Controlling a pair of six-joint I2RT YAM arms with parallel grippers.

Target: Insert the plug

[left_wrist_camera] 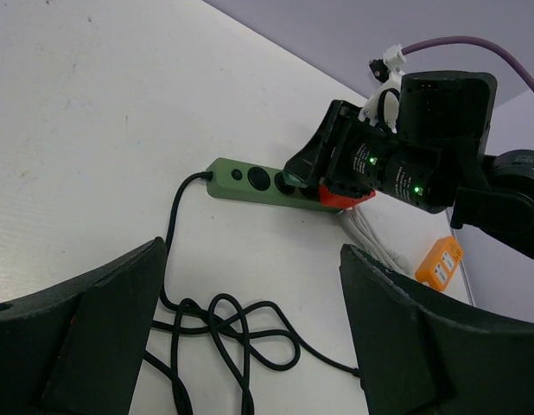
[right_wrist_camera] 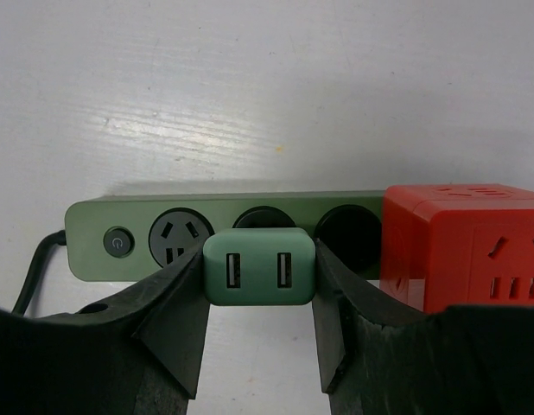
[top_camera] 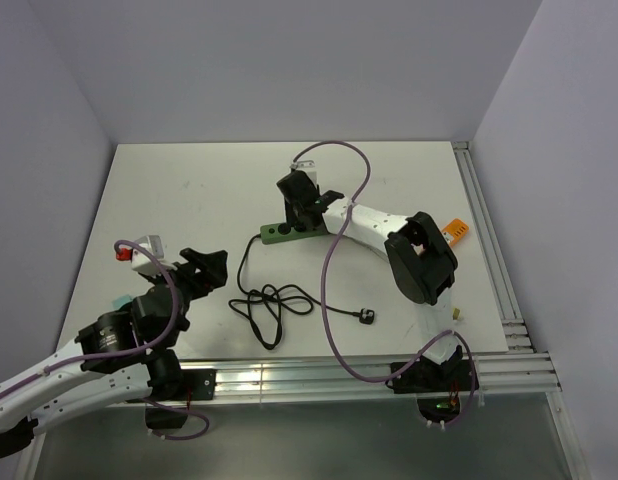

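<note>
Top external view, left to right: the left tool (top_camera: 209, 268) hangs spread and empty above the desk (top_camera: 169, 190). Right wrist view: the right tool (right_wrist_camera: 259, 290) pinches the green plug (right_wrist_camera: 259, 268) over the power strip's (right_wrist_camera: 222, 220) second socket. Advisable: centre it, hold it level, press straight, and keep clear of the red cube adapter (right_wrist_camera: 461, 246).

Power strip (right_wrist_camera: 137, 212) matt green plastic; plug (right_wrist_camera: 259, 268) smooth satin plastic; red cube (right_wrist_camera: 461, 246) glossier; table (right_wrist_camera: 250, 86) white, scuffed.
</note>
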